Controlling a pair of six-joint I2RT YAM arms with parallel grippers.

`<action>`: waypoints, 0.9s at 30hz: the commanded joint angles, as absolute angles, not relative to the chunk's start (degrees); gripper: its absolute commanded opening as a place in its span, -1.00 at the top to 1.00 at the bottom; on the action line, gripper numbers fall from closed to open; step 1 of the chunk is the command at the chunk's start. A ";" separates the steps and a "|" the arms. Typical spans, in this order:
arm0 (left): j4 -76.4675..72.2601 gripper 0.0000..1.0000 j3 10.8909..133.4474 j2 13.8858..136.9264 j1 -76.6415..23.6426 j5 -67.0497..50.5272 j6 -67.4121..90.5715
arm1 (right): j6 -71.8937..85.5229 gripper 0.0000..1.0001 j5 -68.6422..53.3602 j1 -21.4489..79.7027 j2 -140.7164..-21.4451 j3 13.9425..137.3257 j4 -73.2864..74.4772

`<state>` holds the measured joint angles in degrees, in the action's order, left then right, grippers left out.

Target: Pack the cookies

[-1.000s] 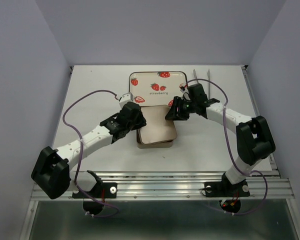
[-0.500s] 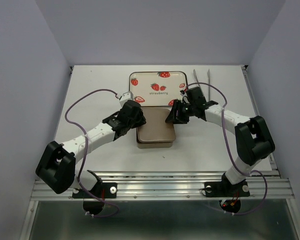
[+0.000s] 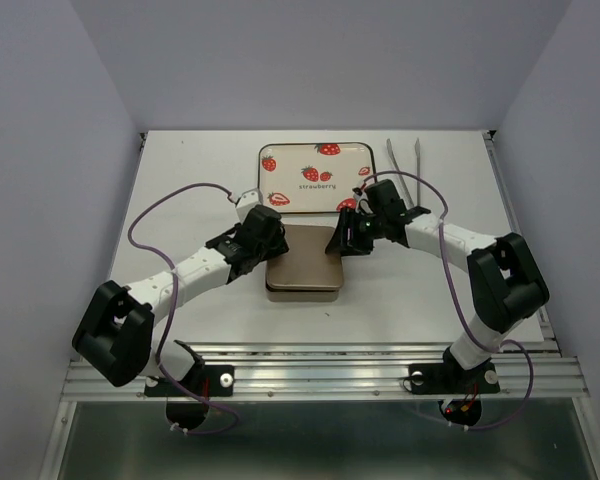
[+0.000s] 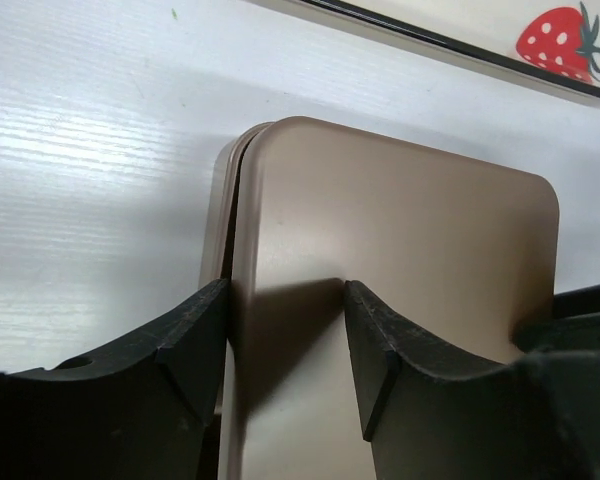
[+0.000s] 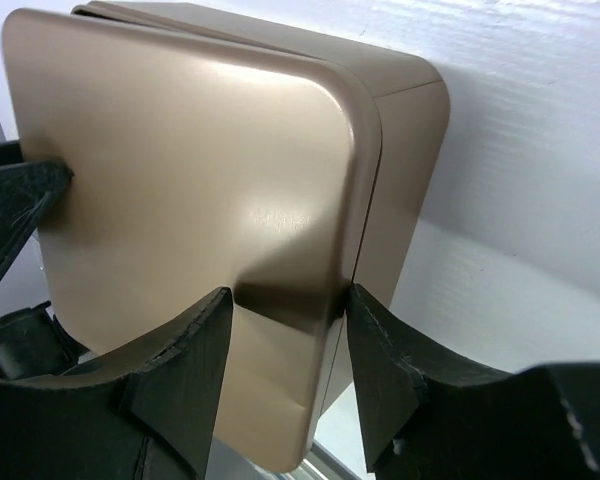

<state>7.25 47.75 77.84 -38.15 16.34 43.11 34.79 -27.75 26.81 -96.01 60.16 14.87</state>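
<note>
Bronze tin lid (image 3: 302, 265) sits on its box on the tabletop (image 3: 180, 190), left fingers (image 3: 270, 243) and right fingers (image 3: 342, 240) at opposite edges, left wrist, fingers (image 4: 195, 340) apart, tips touching the lid, right wrist, fingers (image 5: 185, 370) spread, tips against the lid edge, cookies hidden in every view

Smooth satin-sheen bronze metal tin (image 5: 210, 200) on matt white wood-grain table (image 4: 80, 150).

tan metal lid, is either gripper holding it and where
Left gripper and right gripper each straddle an opposite edge of the tan metal lid; whether either pinches it cannot be told.
</note>
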 commanded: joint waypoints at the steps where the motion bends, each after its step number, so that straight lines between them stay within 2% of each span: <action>1: 8.35 -0.20 47.46 77.26 -38.58 17.31 42.36 | 34.80 -0.09 -32.17 29.27 -93.08 60.47 10.81; 6: 9.31 -0.24 48.16 75.68 -38.67 17.23 42.19 | 35.24 -0.10 -33.40 29.88 -92.46 59.94 9.32; 13: 13.27 -0.46 47.12 72.78 -38.67 17.84 42.36 | 34.37 -0.13 -32.79 30.94 -92.02 59.24 9.23; 17: 15.03 -0.47 45.53 71.20 -38.67 18.72 43.59 | 34.37 -0.18 -32.87 31.46 -92.63 58.54 9.75; 19: 15.29 -0.56 44.83 70.40 -38.67 18.72 44.30 | 34.19 -0.23 -32.78 31.46 -92.81 58.36 9.67; 20: 15.55 -0.69 44.48 69.70 -38.67 19.07 44.99 | 34.19 -0.23 -32.35 32.07 -92.81 58.45 9.75; 27: 17.75 -0.71 44.64 69.17 -38.58 22.06 47.20 | 34.98 -0.24 -29.36 32.08 -92.73 59.06 9.76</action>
<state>16.01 44.16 70.74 -38.28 19.03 45.58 34.76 -30.70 31.55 -94.78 59.02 12.47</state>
